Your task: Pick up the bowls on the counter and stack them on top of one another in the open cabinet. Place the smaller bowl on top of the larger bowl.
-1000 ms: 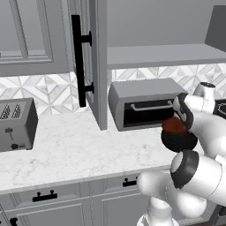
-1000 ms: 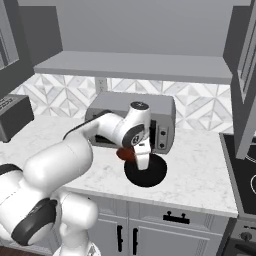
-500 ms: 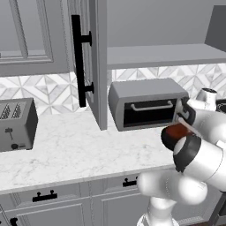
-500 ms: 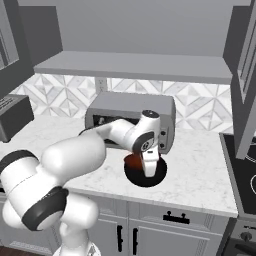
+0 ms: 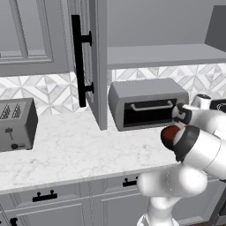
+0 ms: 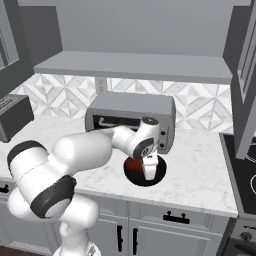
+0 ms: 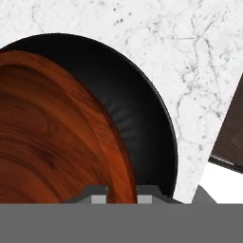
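The fingers (image 7: 121,192) pinch the rim of the reddish-brown bowl (image 7: 52,142), which sits directly ahead of them over the black bowl (image 7: 142,123) on the table (image 7: 190,57), probably so it can be set down into the black one.

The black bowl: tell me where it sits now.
The black bowl sits on the counter in front of the toaster oven, right of centre in the right base view, with the brown bowl over its left part in the hand view.
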You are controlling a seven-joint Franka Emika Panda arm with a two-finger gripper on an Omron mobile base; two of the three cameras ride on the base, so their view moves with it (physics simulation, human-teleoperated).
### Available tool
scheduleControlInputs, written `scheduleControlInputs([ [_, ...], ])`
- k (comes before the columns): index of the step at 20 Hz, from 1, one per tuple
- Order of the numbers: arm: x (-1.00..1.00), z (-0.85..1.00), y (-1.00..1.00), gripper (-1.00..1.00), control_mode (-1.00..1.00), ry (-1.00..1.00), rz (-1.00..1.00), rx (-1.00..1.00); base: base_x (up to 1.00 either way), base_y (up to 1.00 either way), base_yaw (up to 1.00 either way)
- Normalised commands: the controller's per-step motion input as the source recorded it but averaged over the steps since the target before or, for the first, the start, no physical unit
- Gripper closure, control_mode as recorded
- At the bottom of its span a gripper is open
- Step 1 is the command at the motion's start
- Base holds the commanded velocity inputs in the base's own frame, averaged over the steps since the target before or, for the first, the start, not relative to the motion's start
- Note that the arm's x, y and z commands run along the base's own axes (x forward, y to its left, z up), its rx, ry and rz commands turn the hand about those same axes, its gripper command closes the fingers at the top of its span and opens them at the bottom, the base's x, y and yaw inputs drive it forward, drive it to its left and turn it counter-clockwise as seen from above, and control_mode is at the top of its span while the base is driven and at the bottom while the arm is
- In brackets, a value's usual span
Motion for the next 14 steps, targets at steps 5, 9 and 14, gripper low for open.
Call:
scheduleControlInputs([
  [5,0.12,-0.11,-0.01,-1.00,-1.00,-0.02,0.00,0.00,0.00,0.00,0.00],
  [9,0.26,0.02,-0.08,-1.00,-1.00,0.00,0.00,0.02,0.00,0.00,0.00],
  [14,0.03,0.71,-0.10,-1.00,-1.00,0.00,0.00,0.09,0.00,0.00,0.00],
])
